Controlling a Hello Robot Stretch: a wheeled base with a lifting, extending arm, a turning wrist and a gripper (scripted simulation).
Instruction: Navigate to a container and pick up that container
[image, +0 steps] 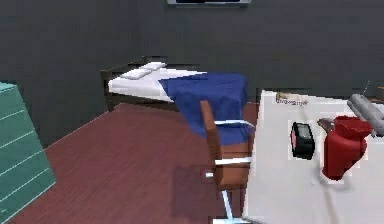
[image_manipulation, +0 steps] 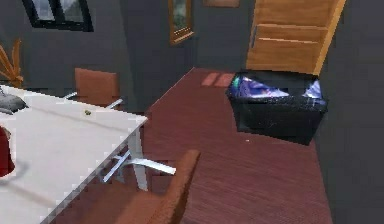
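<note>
Red vessel (image: 343, 147) upright on white bench (image: 285, 195), toward bench's right side; black boxy item (image: 302, 140) just beside it. Brown chair (image: 213, 125) tucked at bench's left edge. Bed (image: 150, 85) beyond bench. Dark open bin (image_manipulation: 278, 105) on floor, well apart from bench. Hand state: cannot tell.

place: someone's home, a bedroom-ish room
giveaways: bed (image: 140, 82) with blue blanket (image: 212, 93), white table (image: 280, 185), brown chair (image: 213, 122), wood door (image_manipulation: 290, 35)
</note>
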